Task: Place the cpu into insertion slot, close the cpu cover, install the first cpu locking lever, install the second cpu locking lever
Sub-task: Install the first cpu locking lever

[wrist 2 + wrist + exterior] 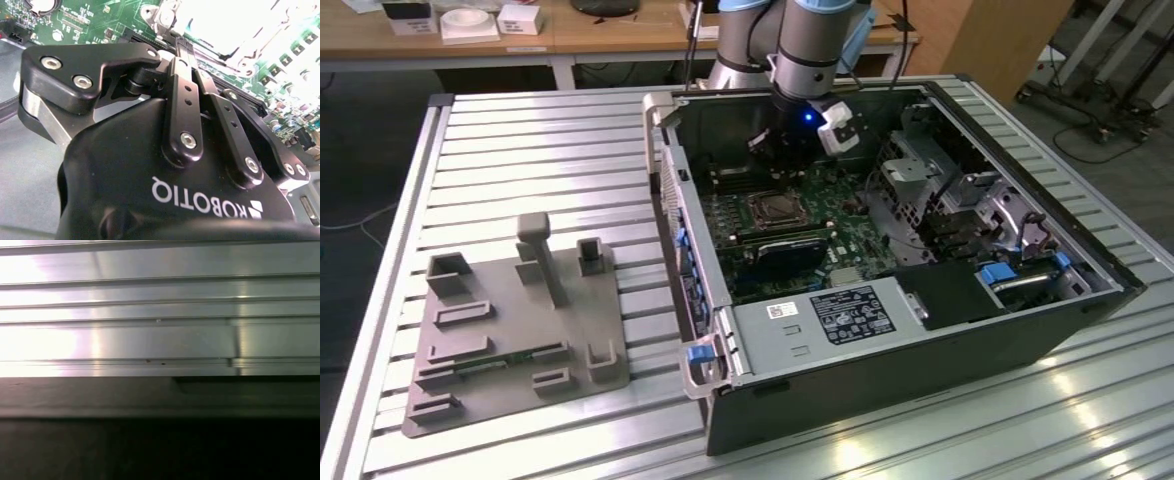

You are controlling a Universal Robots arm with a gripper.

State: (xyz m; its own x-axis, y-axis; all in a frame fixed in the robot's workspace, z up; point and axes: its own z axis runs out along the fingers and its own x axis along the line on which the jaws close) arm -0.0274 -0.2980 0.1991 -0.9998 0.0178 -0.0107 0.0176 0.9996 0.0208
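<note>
The insertion slot (774, 210) is a square socket with a silvery rim on the green board inside the open computer case (881, 340). In the second wrist view the insertion slot (225, 27) is washed out by glare, with silvery frame metal, likely the cpu cover (167, 15), at its edge. The cpu is hidden in that glare; I cannot tell whether it lies in the slot. My black gripper (771, 168) hangs just behind the slot. Its fingers (185, 90) are pressed together, and the tip of the gripper (181, 46) reaches the socket's edge with nothing visible between them.
The case lies open on a slatted aluminium table (547, 140), whose slats (160, 335) appear beyond a dark edge in the first wrist view. A grey fixture plate (507, 330) with upright posts stands at the exterior view's left. Drive cages (947, 190) and blue clips crowd the case's other side.
</note>
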